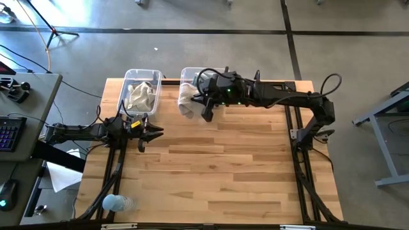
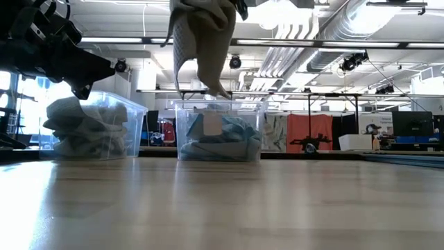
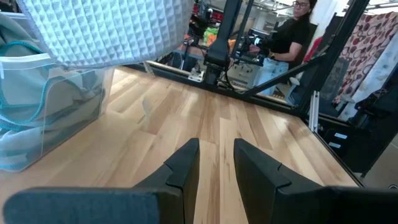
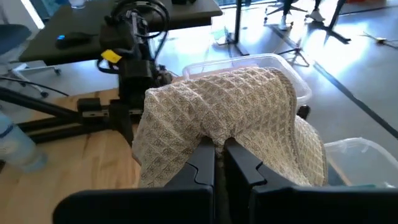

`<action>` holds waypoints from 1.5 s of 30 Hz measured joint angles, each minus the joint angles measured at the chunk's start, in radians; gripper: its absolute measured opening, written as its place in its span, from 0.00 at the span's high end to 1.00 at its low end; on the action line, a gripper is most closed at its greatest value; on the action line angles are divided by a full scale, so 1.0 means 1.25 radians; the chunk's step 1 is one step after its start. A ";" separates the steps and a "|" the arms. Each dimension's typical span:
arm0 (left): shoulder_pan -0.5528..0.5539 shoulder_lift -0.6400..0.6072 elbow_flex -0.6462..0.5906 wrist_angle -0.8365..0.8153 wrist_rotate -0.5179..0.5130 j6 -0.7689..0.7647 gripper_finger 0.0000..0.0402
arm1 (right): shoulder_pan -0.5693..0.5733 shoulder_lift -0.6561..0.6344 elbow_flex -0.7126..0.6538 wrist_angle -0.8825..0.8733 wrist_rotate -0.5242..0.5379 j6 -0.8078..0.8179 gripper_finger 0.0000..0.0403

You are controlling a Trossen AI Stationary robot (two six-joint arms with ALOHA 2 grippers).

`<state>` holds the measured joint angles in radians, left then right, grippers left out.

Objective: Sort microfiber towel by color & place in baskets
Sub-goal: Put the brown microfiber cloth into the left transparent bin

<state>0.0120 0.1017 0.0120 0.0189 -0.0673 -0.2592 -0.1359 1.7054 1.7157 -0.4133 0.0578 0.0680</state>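
Wood table (image 1: 217, 172): we see a light plank top with both our arms over it.
Bottle: a clear plastic bottle (image 1: 117, 203) lies near the front left corner of the table.
Left gripper (image 1: 151, 133): our left arm rests low on the left side, just in front of the left tub. Its fingers (image 3: 186, 163) are a little apart and hold nothing.
Left tub (image 1: 142, 78): a clear tub at the back edge. We see beige-grey towels (image 1: 140, 96) piled inside it.
Right tub (image 1: 189, 73): a clear tub just beside the left one. In the low view we see teal-blue towels (image 2: 225, 135) lying in it.
Held towel (image 1: 186, 101): a beige-grey waffle cloth. It hangs in the air by the front of the right tub, and in the low view its bottom tip (image 2: 220, 89) hangs just above the tub rim.
Right gripper (image 1: 208, 114): our right arm reaches across from the right side of the table. Its fingers (image 4: 204, 158) are pinched tight on the beige-grey cloth.
Room: a person in a dark top (image 3: 292, 37) sits far behind the table.
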 joint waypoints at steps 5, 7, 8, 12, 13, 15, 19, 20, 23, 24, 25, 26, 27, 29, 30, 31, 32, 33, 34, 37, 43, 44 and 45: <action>0.000 0.000 0.000 0.000 0.000 0.000 0.79 | 0.000 -0.001 0.000 0.005 -0.014 -0.008 1.00; 0.000 0.000 0.000 0.000 0.000 0.000 0.79 | 0.000 -0.001 0.000 0.001 -0.017 -0.020 1.00; 0.000 0.000 0.000 0.000 0.000 0.000 0.79 | 0.000 -0.001 0.000 -0.002 -0.020 -0.024 1.00; 0.000 0.000 0.000 0.002 0.000 0.000 0.79 | 0.002 -0.001 -0.008 -0.013 -0.022 -0.037 1.00; 0.000 0.000 0.000 0.005 0.000 0.000 0.79 | 0.003 -0.001 -0.009 -0.018 -0.023 -0.045 1.00; 0.000 0.000 0.000 0.007 -0.001 0.000 0.79 | 0.003 -0.001 -0.009 -0.022 -0.024 -0.060 1.00; 0.000 0.000 0.000 0.007 -0.002 0.000 0.79 | 0.003 -0.001 -0.009 -0.020 -0.024 -0.077 1.00; 0.000 0.000 0.000 0.007 -0.002 0.000 0.79 | 0.003 -0.001 -0.009 -0.019 -0.024 -0.077 1.00; 0.000 0.000 0.000 0.007 -0.003 0.000 0.79 | 0.003 -0.001 -0.009 0.004 -0.024 -0.076 1.00; 0.000 0.000 0.000 0.007 -0.007 0.000 0.79 | 0.003 -0.001 -0.009 0.003 -0.024 -0.076 1.00; 0.000 0.000 0.000 0.009 -0.014 -0.001 0.79 | 0.003 -0.002 -0.009 0.000 -0.024 -0.076 1.00; 0.000 0.000 0.000 0.011 -0.019 -0.001 0.79 | 0.003 -0.002 -0.010 -0.002 -0.024 -0.076 1.00; 0.000 0.000 0.000 0.012 -0.020 0.000 0.79 | 0.003 -0.001 -0.010 -0.006 -0.024 -0.076 1.00; 0.000 0.000 0.000 0.012 -0.020 0.000 0.79 | 0.004 -0.001 -0.010 -0.007 -0.026 -0.073 1.00; 0.000 0.000 0.000 0.012 -0.020 0.000 0.79 | 0.004 -0.001 -0.010 -0.007 -0.028 -0.069 1.00; 0.000 0.000 0.000 0.012 -0.020 0.000 0.79 | 0.004 -0.001 -0.010 -0.009 -0.032 -0.057 0.99; 0.000 0.000 0.000 0.012 -0.020 0.000 0.79 | 0.004 -0.001 -0.010 -0.015 -0.037 -0.047 0.99; 0.000 0.000 0.000 0.012 -0.020 0.000 0.79 | 0.005 -0.001 -0.010 -0.024 -0.043 -0.031 0.99; 0.000 0.000 0.000 0.012 -0.021 0.000 0.79 | 0.007 -0.001 -0.010 -0.031 -0.046 -0.016 0.99; 0.000 0.000 0.000 0.013 -0.019 -0.001 0.79 | 0.017 -0.001 -0.010 -0.061 -0.047 0.002 0.99; -0.001 0.000 0.000 0.013 0.008 -0.049 0.79 | 0.055 -0.001 -0.010 -0.085 -0.047 0.036 0.99; -0.001 0.000 0.000 0.013 0.003 -0.049 0.79 | 0.063 -0.001 -0.010 -0.085 -0.044 0.036 0.99; -0.001 0.000 0.000 0.013 -0.005 -0.049 0.79 | 0.071 -0.001 -0.010 -0.085 -0.034 0.035 0.99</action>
<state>0.0113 0.1020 0.0120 0.0349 -0.0736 -0.3200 -0.0475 1.7039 1.7031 -0.5198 0.0147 0.1123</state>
